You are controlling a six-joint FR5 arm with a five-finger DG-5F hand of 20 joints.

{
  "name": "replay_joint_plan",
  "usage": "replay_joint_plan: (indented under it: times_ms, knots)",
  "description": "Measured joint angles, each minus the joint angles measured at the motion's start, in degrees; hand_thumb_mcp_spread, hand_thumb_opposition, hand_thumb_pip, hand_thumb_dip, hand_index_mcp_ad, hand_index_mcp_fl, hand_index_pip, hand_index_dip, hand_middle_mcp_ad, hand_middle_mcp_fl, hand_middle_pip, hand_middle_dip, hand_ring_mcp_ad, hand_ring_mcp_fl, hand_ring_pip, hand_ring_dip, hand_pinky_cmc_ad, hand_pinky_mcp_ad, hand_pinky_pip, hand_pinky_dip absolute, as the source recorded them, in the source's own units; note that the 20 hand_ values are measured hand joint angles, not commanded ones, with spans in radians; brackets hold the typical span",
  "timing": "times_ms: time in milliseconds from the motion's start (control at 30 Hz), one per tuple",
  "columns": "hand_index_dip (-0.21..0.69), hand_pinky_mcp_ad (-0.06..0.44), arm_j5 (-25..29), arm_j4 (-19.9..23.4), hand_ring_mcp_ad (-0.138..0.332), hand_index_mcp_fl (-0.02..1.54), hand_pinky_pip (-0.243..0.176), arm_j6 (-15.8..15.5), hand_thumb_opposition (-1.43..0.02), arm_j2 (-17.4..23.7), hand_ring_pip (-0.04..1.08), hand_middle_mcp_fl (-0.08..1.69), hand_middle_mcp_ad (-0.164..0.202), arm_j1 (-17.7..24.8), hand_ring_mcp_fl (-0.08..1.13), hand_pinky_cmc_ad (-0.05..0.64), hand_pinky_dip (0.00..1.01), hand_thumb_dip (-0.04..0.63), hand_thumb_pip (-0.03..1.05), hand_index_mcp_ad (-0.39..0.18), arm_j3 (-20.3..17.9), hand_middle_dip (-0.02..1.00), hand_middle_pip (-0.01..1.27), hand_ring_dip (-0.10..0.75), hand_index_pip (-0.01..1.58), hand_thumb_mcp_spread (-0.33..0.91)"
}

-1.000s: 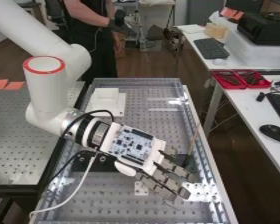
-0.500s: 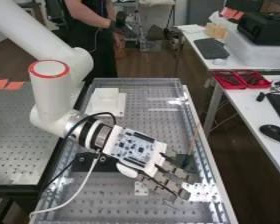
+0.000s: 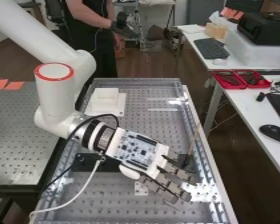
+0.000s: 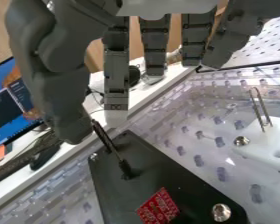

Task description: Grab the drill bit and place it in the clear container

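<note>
The hand (image 4: pixel 117 75) is at the pick-up position. Its fingers are extended and relaxed; it grasps nothing. The thumb (image 4: pixel 61 95) is near the upper end of the drill bit (image 4: pixel 111 146); whether they touch cannot be determined.

The drill bit stands at a tilt, its lower end at the dark plate (image 4: pixel 170 175) that bears the red label (image 4: pixel 157 207). It has not been lifted. Beside this plate is the white block with the metal loop (image 4: pixel 260 110). Farther along the perforated bench (image 3: pixel 87 202), the white square box (image 3: pixel 106 97) rests on its base.

Status, as judged: approach largely complete; grasp outstanding. Remaining operations:
1. Close the thumb and fingers on the drill bit.
2. Withdraw it clear of the plate.
3. Transfer it to the receptacle.
4. Lower and release.
</note>
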Motion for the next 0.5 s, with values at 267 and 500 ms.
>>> replay_joint_plan:
  times_ms: [267,500]
  knots:
    - [0.281,0.173,0.6,0.2,0.208,0.30,-0.059,0.9,-0.77,-0.2,0.10,0.11,0.098,0.2,0.02,0.312,0.18,0.274,0.55,-0.082,0.1,0.24,0.13,0.157,1.20,0.44]
    - [0.281,0.168,0.9,0.1,0.209,0.34,-0.059,0.9,-0.77,-0.6,0.10,0.12,0.098,0.5,0.02,0.316,0.18,0.274,0.55,-0.082,0.6,0.24,0.13,0.159,1.21,0.45]
